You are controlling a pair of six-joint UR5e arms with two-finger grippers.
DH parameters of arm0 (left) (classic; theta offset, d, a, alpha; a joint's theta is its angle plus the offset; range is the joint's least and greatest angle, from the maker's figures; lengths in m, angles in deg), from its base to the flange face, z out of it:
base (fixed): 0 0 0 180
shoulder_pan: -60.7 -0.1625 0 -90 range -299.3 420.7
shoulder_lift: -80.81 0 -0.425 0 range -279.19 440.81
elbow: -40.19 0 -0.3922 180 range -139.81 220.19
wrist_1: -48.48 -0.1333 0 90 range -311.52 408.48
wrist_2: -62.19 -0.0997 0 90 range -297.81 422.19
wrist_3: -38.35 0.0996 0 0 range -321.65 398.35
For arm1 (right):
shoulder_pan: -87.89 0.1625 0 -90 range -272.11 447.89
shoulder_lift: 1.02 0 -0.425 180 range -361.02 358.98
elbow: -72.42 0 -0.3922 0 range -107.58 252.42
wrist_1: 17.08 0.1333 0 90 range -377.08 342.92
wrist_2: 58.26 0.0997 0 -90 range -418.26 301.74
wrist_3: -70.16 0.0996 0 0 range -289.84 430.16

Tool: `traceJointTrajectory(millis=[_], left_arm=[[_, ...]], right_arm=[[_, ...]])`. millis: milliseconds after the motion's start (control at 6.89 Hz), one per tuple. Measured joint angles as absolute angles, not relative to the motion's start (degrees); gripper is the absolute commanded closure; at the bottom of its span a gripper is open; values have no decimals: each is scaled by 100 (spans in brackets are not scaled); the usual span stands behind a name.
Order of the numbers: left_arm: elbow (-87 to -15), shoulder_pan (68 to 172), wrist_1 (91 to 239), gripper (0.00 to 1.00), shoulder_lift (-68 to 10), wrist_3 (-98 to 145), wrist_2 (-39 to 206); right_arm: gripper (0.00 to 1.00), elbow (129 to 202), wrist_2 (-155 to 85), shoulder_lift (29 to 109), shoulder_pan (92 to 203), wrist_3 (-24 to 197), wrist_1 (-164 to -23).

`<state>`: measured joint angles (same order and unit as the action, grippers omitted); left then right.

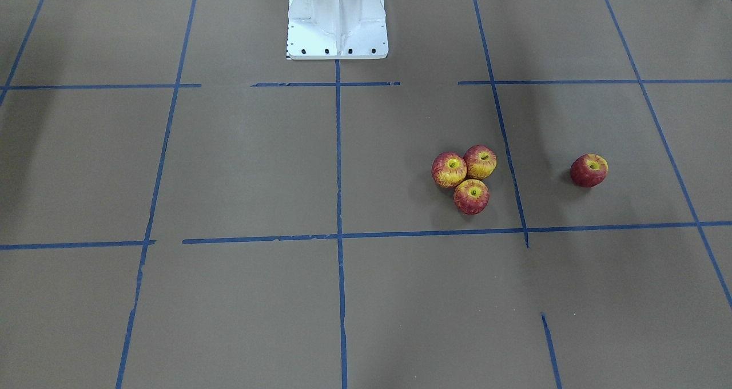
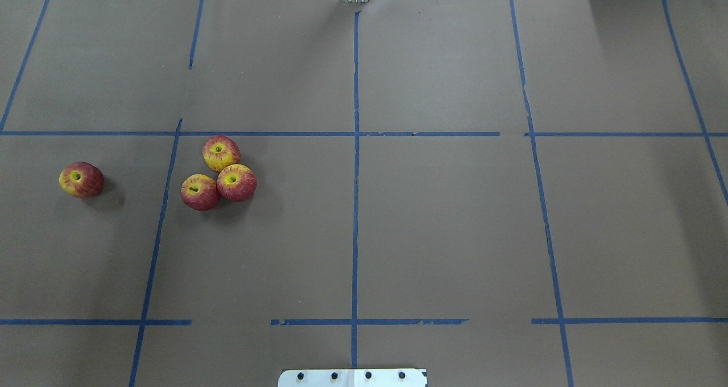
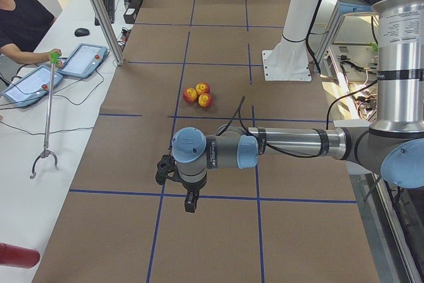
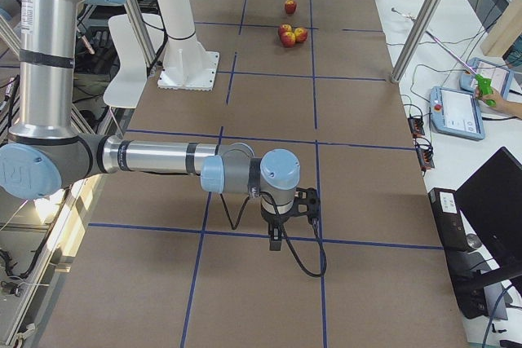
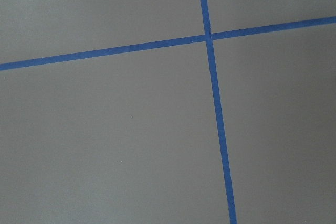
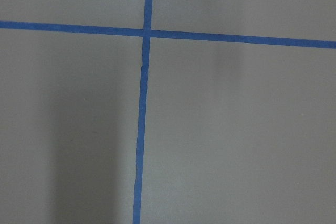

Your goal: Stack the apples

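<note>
Three apples (image 2: 236,182) touching, fourth apple (image 2: 81,180) beyond tape line (image 2: 167,188), left tool (image 3: 189,203), right tool (image 4: 277,240) distant, grips unclear

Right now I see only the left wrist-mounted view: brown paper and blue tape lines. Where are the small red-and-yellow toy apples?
Observer: A cluster of three small red-and-yellow toy apples, touching each other, sits on the robot's left side.
Operator: And the fourth?
Observer: The fourth apple lies alone, further to the robot's left, across a blue tape line.
Operator: Is any stacked?
Observer: No, all four rest on the brown paper.
</note>
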<state>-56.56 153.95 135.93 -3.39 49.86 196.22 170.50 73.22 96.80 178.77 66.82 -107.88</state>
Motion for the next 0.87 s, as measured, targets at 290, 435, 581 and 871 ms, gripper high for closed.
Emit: traceJointTrajectory(millis=[290, 435, 581, 871], left_arm=[[-5658, 15395, 13608, 0, -329, 4995, 19620], [-5665, 15393, 13610, 0, -329, 4985, 19622], [-5668, 15386, 13611, 0, -334, 4974, 19613], [-5674, 15372, 13710, 0, -354, 4984, 19529]], right_arm=[[0, 17050, 7322, 9680, 17877, 6681, -10793], [0, 17050, 7322, 9680, 17877, 6682, -10795], [0, 17050, 7322, 9680, 17877, 6682, -10795], [0, 17050, 7322, 9680, 17877, 6682, -10796]])
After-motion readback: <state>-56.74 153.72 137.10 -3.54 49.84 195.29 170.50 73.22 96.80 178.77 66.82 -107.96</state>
